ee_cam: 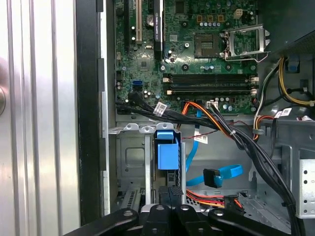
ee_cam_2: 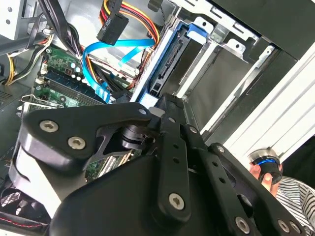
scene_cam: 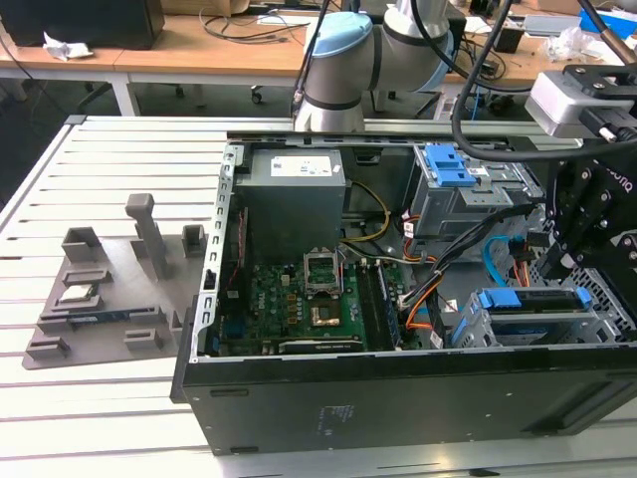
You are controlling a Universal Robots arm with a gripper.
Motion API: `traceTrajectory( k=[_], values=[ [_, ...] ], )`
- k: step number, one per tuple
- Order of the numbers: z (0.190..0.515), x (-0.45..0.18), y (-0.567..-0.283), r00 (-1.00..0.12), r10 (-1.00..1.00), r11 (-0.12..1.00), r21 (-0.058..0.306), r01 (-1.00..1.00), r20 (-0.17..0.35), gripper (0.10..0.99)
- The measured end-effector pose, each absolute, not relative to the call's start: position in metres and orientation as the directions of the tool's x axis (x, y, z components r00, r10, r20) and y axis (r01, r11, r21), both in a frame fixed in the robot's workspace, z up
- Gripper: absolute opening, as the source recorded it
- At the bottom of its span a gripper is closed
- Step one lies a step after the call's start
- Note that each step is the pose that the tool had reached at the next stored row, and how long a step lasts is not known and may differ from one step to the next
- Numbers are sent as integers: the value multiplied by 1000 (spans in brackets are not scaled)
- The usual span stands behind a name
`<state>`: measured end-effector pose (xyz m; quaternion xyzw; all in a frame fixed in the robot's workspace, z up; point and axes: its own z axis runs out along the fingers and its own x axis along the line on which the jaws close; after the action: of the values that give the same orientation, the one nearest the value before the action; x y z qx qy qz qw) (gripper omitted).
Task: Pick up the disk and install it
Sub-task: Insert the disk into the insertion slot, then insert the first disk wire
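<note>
**Disk's going into the bay**

You're at the install step: the flat silver disk with its blue plastic frame point(scene_cam: 532, 301) sits in the grey metal drive cage point(scene_cam: 478, 329), the black gripper point(scene_cam: 559, 261) just above it. Can't tell the jaw state. Next calls for seating it squarely, I'd guess. Arm reaches down steeply over the case's corner.

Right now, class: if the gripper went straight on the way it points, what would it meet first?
Most likely the disk with its blue frame, sitting in the drive cage straight ahead of the gripper in the first wrist view. Depth is unclear, so how near it is cannot be judged.
</note>
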<state>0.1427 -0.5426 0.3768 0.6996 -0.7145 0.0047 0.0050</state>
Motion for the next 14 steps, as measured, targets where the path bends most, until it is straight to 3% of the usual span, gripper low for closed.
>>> traceTrajectory(
  k=[11, 14],
  values=[
    [377, 143, -543, -21, -1000, 21, 0, -1000, 15, 106],
    [377, 155, -527, -21, -1000, 21, 0, -1000, 18, 106]
  ],
)
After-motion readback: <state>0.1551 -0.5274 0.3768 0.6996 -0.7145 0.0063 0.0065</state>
